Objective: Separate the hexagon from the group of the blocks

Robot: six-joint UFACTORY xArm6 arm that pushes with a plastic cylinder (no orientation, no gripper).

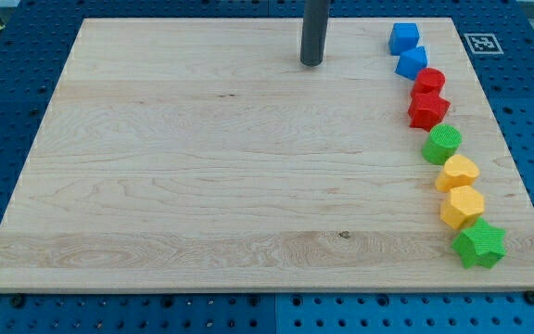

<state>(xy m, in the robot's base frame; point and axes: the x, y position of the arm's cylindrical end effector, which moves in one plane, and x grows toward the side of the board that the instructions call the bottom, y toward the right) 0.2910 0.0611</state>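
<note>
My tip [311,62] rests on the table [202,167], well left of the blue cube [403,38]. The yellow hexagon [462,206] sits between a yellow heart [457,173] and green star [479,244]. No hand shows.

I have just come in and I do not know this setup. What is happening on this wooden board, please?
A robot arm with a dark rod pushes blocks on a wooden board. Its job is to separate the yellow hexagon from the others. My tip stands near the view's top, left of the two blue blocks, touching nothing. Eight blocks form a column along the view's right; the hexagon sits between the yellow heart and the green star, not yet moved out.
</note>
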